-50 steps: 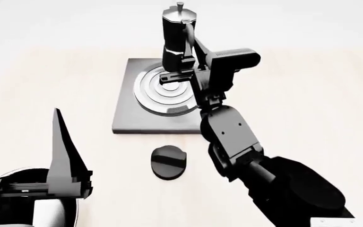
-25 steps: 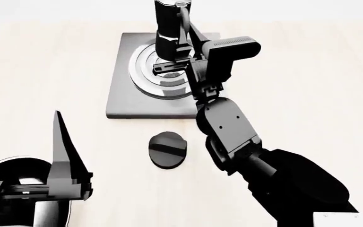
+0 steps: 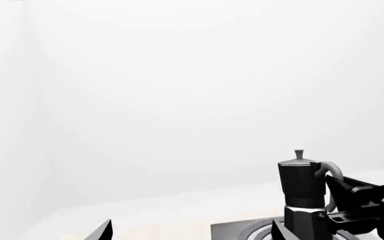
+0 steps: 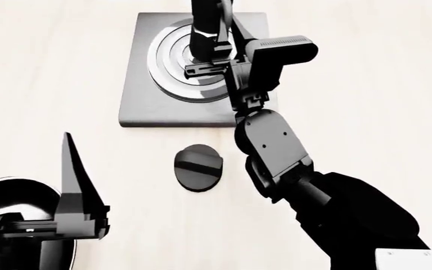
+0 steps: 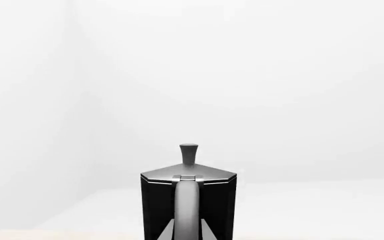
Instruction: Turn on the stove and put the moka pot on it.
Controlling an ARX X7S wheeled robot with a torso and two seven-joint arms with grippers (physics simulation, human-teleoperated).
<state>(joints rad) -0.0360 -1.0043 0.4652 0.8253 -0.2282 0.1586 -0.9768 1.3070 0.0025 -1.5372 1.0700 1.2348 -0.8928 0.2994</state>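
Note:
The stove (image 4: 137, 107) is a grey square plate with a ring burner (image 4: 169, 62). Its round black knob (image 4: 198, 167) lies apart on the table, nearer to me. The black moka pot (image 4: 203, 25) stands upright over the burner rings. My right gripper (image 4: 207, 68) is shut on the pot's side handle. In the right wrist view the handle (image 5: 186, 200) runs between that gripper's (image 5: 187, 234) two fingertips. Whether the pot's base touches the burner is hidden. My left gripper (image 4: 73, 185) is open and empty at the near left. The left wrist view shows the pot (image 3: 303, 190) and the plate (image 3: 242, 231) ahead of it.
A round black frying pan (image 4: 6, 194) sits at the near left edge, partly under my left arm. My right arm (image 4: 276, 152) stretches over the table between me and the stove's right side. The pale wooden table (image 4: 366, 101) surrounds the stove.
The head view has shifted, so the stove and knob sit higher in frame and more of the pan shows. The right gripper still holds the pot, which stands nearer the burner's centre.

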